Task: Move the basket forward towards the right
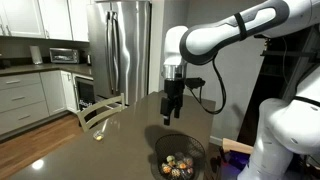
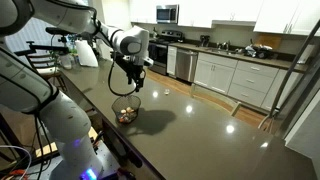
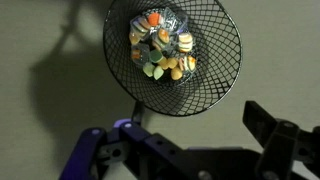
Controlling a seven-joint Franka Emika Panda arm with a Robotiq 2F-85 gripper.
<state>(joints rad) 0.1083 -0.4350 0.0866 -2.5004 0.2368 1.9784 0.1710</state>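
White arm (image 1: 232,32) of rounded links with dark joint bands; black gripper (image 1: 174,110) with blocky fingers (image 3: 268,125), violet-tinted on one side in the wrist view. A black cable (image 1: 214,92) loops just beside the gripper.

The worktop (image 2: 215,135) is a dark, glossy, grey-brown slab that mirrors the ceiling lights in both exterior views. Apart from some objects farther off, only the round black wire-mesh basket (image 3: 215,70) stands on it, near one edge, casting a faint shadow, with bare surface all around.
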